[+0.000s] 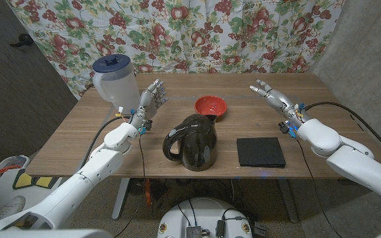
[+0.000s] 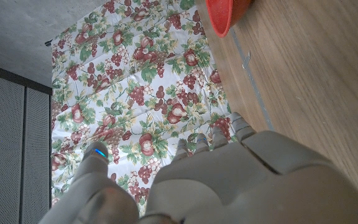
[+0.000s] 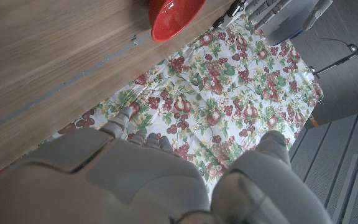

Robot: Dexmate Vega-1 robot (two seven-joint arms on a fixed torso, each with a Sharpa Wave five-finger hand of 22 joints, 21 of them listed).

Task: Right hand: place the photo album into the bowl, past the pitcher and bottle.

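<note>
Nearest the robot on the wooden desk (image 1: 71, 142): a flat black photo album (image 1: 260, 151), lying close to the front edge, right of centre, untouched and well apart from both hands. Just beside it toward the middle, a glossy black pitcher (image 1: 193, 141) standing upright, handle turned to the robot's left, spout toward the far side.

Above the right portion of the desk, the right hand (image 1: 268, 92), raised clear of the surface beyond the album, fingers stretched out and apart, grasping nothing. Seen from the right wrist camera, the back of that hand (image 3: 104, 174) with fingertips reaching toward the floral cloth.

Opposite, over the left portion, the left hand (image 1: 149, 102), lifted, palm upright, fingers spread and released, holding nothing; its grey back (image 2: 229, 180) large in the left wrist picture.

Just behind the pitcher, slightly right of it, a red bowl (image 1: 211, 105), sitting on the desk between the two hands and apart from each; also visible at the desk surface in both wrist pictures (image 2: 225, 14) (image 3: 174, 15).

Farther left, at the far left corner, a translucent bottle (image 1: 115, 79) with a dark blue cap, upright, close beside the left hand.

Beyond the desk, a hanging curtain (image 1: 177, 33) printed with fruit and leaves, flanked by grey walls.
</note>
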